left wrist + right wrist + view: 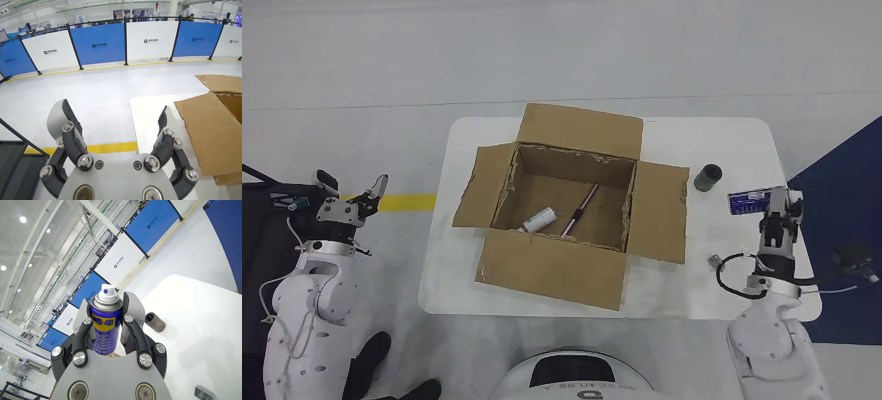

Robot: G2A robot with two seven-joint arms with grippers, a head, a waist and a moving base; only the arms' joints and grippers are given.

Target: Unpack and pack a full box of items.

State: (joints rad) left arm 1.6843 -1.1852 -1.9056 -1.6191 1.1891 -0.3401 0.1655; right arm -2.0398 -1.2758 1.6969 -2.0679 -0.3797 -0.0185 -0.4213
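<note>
Top view: we see the cardboard box (552, 268) open at the middle of the white table (712, 295), with a white bottle (539, 218) and a slim rod (583, 207) lying inside. Our right gripper (106, 302) is clamped on a blue spray can (105, 323) above the table's right edge, near a metal cylinder (155, 322). Our left gripper (115, 104) hangs off the table's left side, fingers spread wide.
</note>
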